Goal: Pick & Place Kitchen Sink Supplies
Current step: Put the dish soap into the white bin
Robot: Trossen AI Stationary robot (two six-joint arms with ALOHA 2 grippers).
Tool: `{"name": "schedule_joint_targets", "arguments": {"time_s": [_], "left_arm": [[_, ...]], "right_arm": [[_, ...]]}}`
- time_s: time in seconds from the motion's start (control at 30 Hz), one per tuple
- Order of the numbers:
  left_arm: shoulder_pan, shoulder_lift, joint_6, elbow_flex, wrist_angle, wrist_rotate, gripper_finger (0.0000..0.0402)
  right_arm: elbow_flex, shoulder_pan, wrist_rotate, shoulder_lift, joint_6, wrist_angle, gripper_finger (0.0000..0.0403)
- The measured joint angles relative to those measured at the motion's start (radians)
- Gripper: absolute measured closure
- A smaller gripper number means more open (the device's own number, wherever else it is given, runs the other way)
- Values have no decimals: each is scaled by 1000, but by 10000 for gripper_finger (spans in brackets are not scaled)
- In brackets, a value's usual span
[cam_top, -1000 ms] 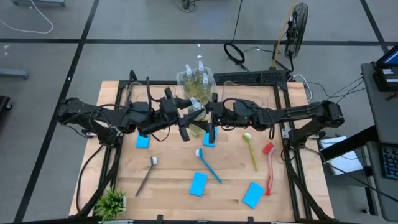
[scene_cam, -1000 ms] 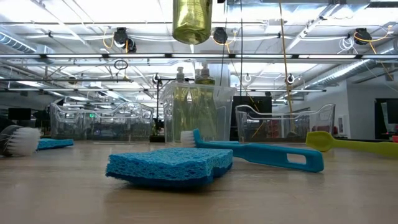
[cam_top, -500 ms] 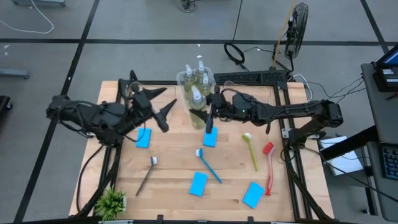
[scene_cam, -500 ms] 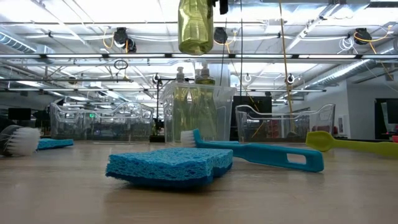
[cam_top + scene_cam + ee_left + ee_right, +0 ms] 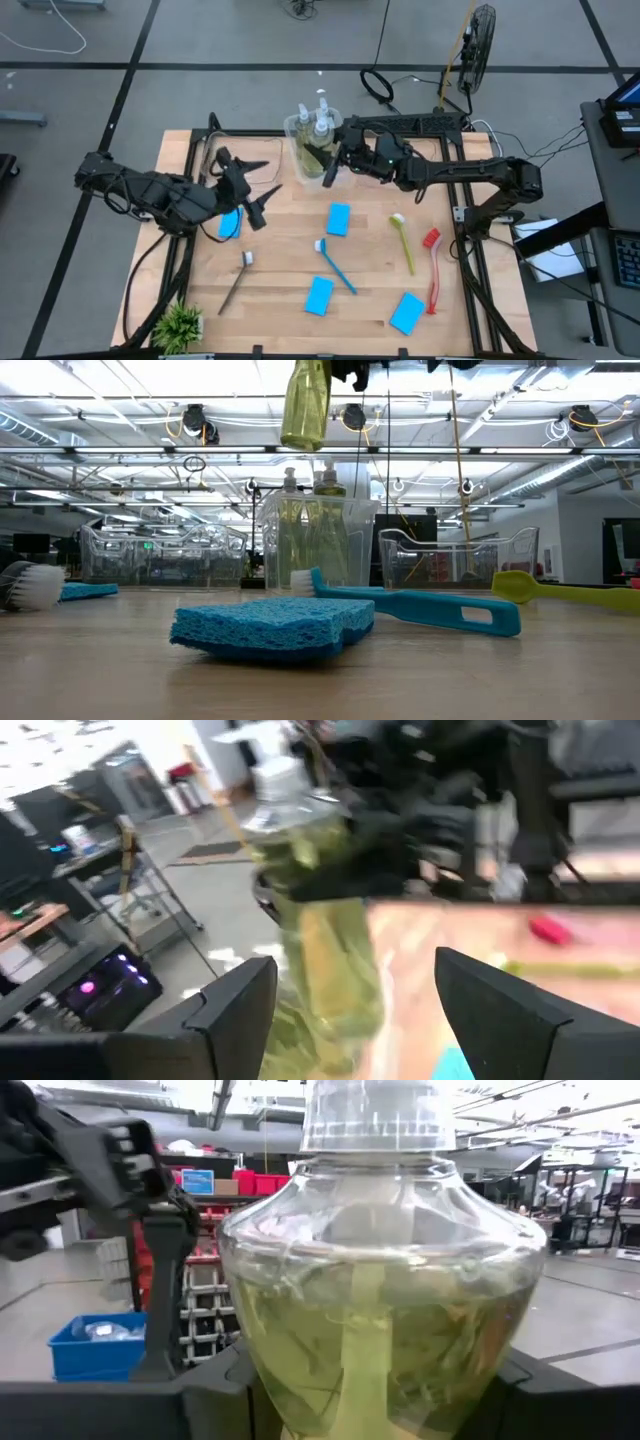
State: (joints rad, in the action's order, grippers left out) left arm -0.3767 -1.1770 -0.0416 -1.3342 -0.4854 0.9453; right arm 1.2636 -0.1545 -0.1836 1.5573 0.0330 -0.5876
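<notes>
My right gripper (image 5: 330, 168) is shut on a clear yellow-green soap bottle (image 5: 385, 1300) with a white pump. It holds the bottle high over the table's far middle, just short of the clear bin (image 5: 300, 135) that has two or more like bottles standing in it. In the low view the held bottle (image 5: 305, 405) hangs tilted above that bin (image 5: 318, 545). My left gripper (image 5: 262, 190) is open and hovers left of the bottle, above a light-blue sponge (image 5: 230, 223). In its wrist view the open left gripper (image 5: 355, 1010) faces the bottle (image 5: 320, 920). My right gripper pinches the bottle's wide belly (image 5: 300, 1330) between its two fingers, one finger (image 5: 200, 1400) on each side. It comes at the bottle roughly level from the table's right. The bottle is lifted clear, pump end up and tilted.
Three more sponges lie flat on the table (image 5: 339, 219), (image 5: 319, 295), (image 5: 407, 313). Also lying flat are a blue brush (image 5: 335, 263), a yellow brush (image 5: 402, 242), a red brush (image 5: 432, 268) and a dark grey brush (image 5: 236, 280). A potted plant (image 5: 178, 325) stands at the near left corner.
A second ago both grippers were together at the bottle over the table's middle. My left gripper has since drawn back toward the left edge. My right gripper has carried the bottle toward the far edge, up to the bin, and the bottle now hangs tilted.
</notes>
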Motion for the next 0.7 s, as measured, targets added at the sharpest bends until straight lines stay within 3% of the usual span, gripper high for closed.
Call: {"name": "schedule_joint_targets", "arguments": {"time_s": [0.3, 0.7], "left_arm": [[22, 20, 211, 2, -219, -36, 123], [25, 28, 270, 36, -274, -57, 135]], "right_arm": [[1, -51, 4, 110, 39, -71, 219], [2, -88, 5, 207, 137, -109, 213]]}}
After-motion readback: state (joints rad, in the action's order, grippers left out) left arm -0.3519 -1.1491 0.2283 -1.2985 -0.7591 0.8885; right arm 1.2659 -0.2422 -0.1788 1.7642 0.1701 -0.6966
